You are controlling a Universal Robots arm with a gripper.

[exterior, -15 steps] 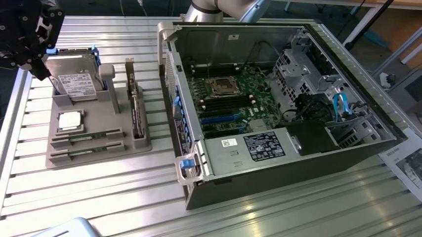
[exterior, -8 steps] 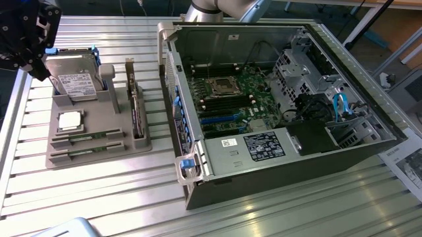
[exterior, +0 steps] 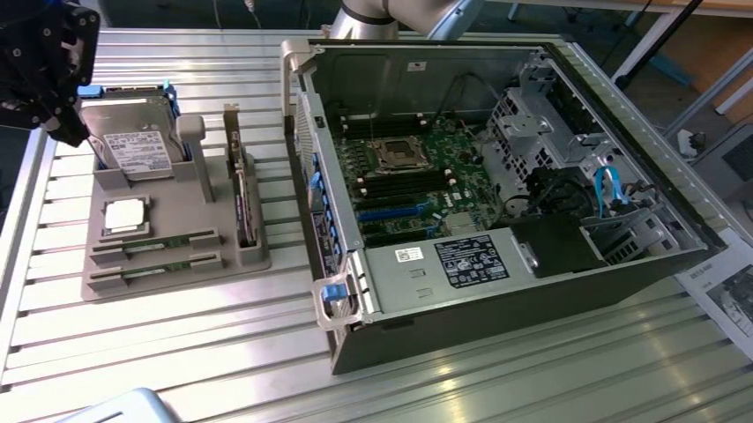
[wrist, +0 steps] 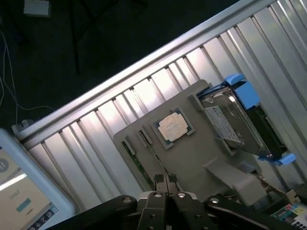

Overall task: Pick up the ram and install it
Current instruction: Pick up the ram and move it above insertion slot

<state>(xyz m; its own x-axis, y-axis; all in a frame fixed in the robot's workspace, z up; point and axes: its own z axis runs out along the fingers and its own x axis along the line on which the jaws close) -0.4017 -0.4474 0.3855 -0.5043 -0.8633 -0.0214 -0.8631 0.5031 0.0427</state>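
On the ribbed aluminium desk, two long, thin green ram sticks sit in slots at the near end of a grey plastic parts tray, untouched; which of the two is meant cannot be told. Behind them lies a square silver processor chip, then an upright silver hard drive with blue rails. A wider upright circuit card runs along the tray's side toward the exterior view's right. The black robot hand hangs high above the stick end of the tray, fingertips pressed together on nothing, well apart from the sticks. The step looks like the reach for a stick, barely begun. Done well, it would want the fingers spread wider than the board's thin faces and lined up with its slot. They would come straight down at mid-length so the stick lifts level, clear of its neighbour. The exterior view supplies the open black tower case on its right, green motherboard bare inside. The wrist view supplies the meeting fingertips and the lit face of a white-framed screen at the desk's edge.
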